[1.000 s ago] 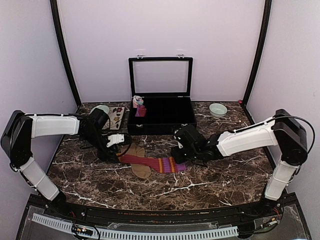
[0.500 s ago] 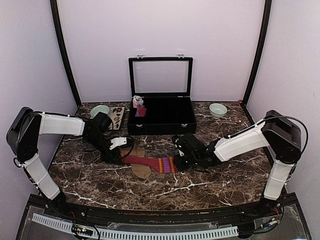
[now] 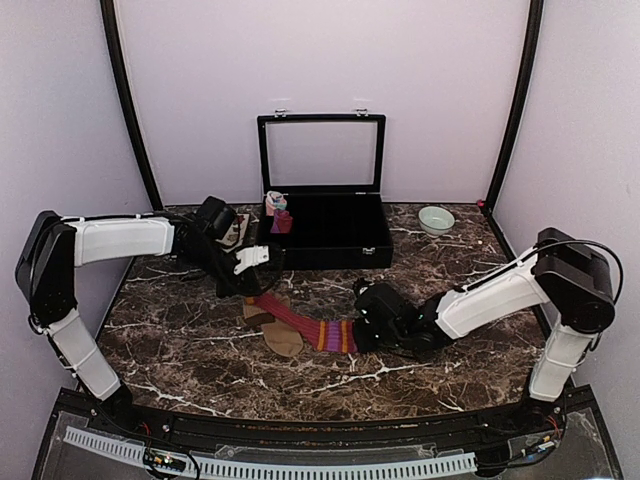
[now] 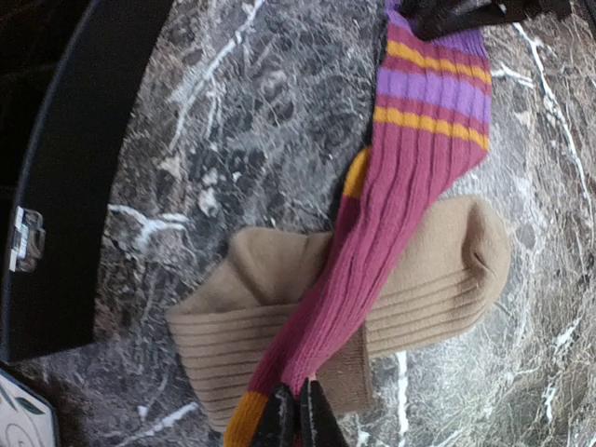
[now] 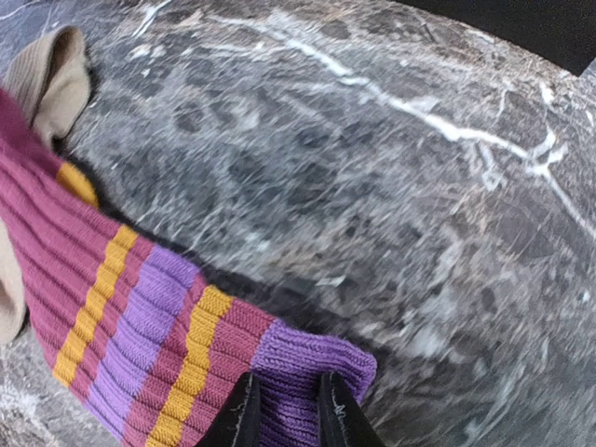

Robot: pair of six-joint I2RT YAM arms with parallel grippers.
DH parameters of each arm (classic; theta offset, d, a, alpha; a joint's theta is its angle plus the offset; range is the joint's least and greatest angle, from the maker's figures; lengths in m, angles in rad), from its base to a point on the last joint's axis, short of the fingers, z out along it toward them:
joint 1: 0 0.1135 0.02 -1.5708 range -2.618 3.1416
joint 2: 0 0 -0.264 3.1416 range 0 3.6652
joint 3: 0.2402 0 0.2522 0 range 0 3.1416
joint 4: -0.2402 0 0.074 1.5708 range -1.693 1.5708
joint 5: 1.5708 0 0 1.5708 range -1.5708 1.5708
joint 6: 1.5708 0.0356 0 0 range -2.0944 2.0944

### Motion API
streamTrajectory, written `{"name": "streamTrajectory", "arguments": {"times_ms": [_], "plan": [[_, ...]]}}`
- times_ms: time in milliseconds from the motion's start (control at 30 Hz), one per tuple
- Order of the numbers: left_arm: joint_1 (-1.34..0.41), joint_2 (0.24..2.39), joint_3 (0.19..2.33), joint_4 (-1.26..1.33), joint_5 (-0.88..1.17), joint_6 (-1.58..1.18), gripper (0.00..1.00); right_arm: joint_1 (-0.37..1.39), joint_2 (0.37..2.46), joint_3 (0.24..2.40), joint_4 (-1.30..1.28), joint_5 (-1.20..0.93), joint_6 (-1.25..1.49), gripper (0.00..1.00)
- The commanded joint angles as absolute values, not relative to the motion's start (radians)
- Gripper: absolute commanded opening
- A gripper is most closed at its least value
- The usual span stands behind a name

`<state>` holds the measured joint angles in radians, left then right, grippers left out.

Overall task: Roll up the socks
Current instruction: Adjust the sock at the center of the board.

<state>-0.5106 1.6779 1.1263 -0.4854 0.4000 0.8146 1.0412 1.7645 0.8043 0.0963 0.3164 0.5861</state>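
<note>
The red-maroon sock [image 3: 300,322] stretches slanted between both grippers, draped over the tan sock [image 3: 280,338], which lies flat on the marble table. My left gripper [image 3: 256,290] is shut on its toe end, next to the orange tip; in the left wrist view the closed fingertips [image 4: 300,414] pinch the maroon fabric [image 4: 400,196] above the tan sock [image 4: 447,270]. My right gripper [image 3: 357,335] is closing on the striped cuff end; in the right wrist view the purple cuff [image 5: 312,368] sits between the gripper [image 5: 289,414] fingers.
An open black box [image 3: 320,250] with a raised lid stands behind the socks, a pink and light-blue bundle [image 3: 277,210] in its left corner. A pale green bowl [image 3: 435,218] sits back right. A small tray [image 3: 238,230] lies behind the left arm.
The left gripper has closed on the red sock's toe end; the right one is closing on the cuff. The left one pulled the toe end toward the back; the right one drew the cuff nearer, so the sock now lies slanted.
</note>
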Motion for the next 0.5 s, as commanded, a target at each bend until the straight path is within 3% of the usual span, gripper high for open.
{"name": "streamTrajectory", "arguments": {"times_ms": [0, 233, 467], "plan": [[-0.536, 1.686, 1.201, -0.485, 0.392, 0.78, 0.0, 1.135, 1.792, 0.764, -0.031, 0.374, 0.709, 0.2], [-0.598, 1.75, 1.254, -0.353, 0.281, 0.758, 0.0, 1.245, 1.78, 0.752, -0.056, 0.412, 0.817, 0.18], [-0.672, 1.9, 1.394, -0.345, 0.19, 0.762, 0.0, 1.329, 1.844, 0.91, -0.221, 0.47, 0.885, 0.18]]}}
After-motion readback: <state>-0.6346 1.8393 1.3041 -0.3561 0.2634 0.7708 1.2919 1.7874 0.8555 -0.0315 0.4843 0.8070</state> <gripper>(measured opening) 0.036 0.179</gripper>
